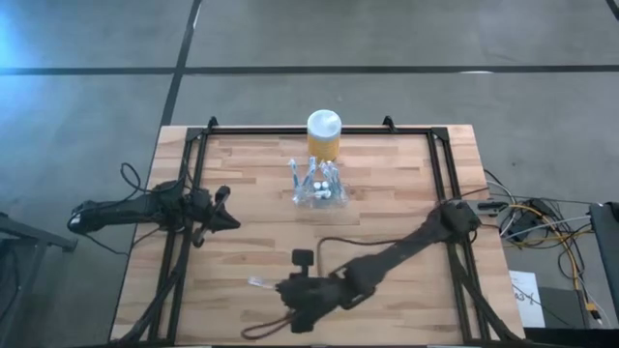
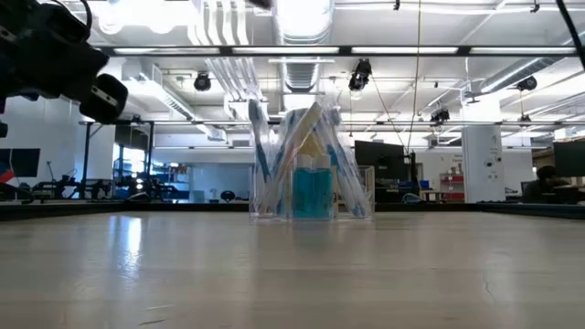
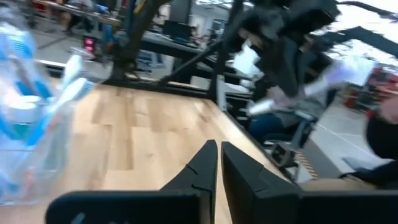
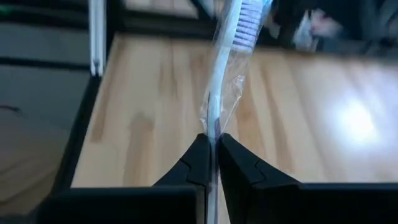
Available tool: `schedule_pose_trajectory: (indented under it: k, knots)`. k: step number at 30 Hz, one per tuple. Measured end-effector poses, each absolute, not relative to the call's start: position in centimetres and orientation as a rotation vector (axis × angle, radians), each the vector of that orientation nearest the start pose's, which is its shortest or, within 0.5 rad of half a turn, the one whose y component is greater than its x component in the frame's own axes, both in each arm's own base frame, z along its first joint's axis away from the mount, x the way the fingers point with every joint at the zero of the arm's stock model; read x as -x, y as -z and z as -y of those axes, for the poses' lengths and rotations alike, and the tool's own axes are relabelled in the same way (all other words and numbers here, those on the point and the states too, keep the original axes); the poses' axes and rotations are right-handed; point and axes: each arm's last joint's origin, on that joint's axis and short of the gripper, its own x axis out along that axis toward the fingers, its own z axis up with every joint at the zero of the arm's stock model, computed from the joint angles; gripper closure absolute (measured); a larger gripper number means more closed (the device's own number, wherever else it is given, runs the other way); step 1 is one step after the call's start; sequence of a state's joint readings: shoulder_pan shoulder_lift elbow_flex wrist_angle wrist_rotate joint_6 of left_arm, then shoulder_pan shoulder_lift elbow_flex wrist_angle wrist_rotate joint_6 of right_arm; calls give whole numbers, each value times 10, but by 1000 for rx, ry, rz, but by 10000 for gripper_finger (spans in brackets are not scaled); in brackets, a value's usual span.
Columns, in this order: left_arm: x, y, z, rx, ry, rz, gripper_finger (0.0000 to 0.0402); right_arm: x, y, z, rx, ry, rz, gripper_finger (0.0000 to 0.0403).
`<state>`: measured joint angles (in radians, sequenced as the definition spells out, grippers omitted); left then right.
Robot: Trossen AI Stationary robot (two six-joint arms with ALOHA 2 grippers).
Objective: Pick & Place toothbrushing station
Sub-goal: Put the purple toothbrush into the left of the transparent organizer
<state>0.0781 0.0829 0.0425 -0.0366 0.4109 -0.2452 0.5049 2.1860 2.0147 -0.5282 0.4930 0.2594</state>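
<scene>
The toothbrushing station (image 1: 317, 184) is a low clear plastic holder with several brushes and tubes leaning in it. It stands on its base at the table's far middle, in front of a yellow jar (image 1: 324, 135). It also shows in the low view (image 2: 306, 169) and in the left wrist view (image 3: 31, 112). My right gripper (image 1: 280, 287) is near the table's front middle, shut on a toothbrush in a clear wrapper (image 1: 259, 282). My left gripper (image 1: 230, 220) is shut and empty at the left, left of the station. My right gripper pinches the wrapped toothbrush by its handle (image 4: 214, 127) between its two fingertips, wrapper and all. The brush runs on past the fingertips along their line, with the bristle head (image 4: 249, 25) at its free end, toward the table's left edge. It is clear of the table.
A black frame (image 1: 193, 193) runs along the table's left, far and right sides. The yellow jar with its white lid stands at the far edge, close behind the station. Cables (image 1: 542, 217) lie off the table's right edge. Bare wood lies between the station and my right gripper.
</scene>
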Motion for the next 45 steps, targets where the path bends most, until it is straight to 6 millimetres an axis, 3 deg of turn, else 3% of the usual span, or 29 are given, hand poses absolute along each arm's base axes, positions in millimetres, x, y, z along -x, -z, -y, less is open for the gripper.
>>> schedule_pose_trajectory:
  k: [4,8,11,14,18,26,34,45]
  knots:
    - [-99,-168,8,288,378,-98,389,-419,-281,-221,98,32,-461,387]
    - [-100,-165,13,271,434,-77,398,-393,-251,-197,77,105,-409,387]
    - [-101,-165,17,263,456,-81,393,-378,-230,-182,53,73,-239,387]
    - [-103,-168,19,245,420,-46,380,-364,-222,-168,10,8,-21,387]
    - [-108,-168,22,228,349,-34,368,-353,-200,-153,1,28,54,388]
    - [-121,-178,28,213,363,68,349,-362,-203,-139,12,74,49,388]
    - [-144,-181,34,179,356,-44,302,-371,-218,-139,54,111,71,388]
    - [-182,-203,42,150,364,15,233,-371,-209,-138,63,163,-17,388]
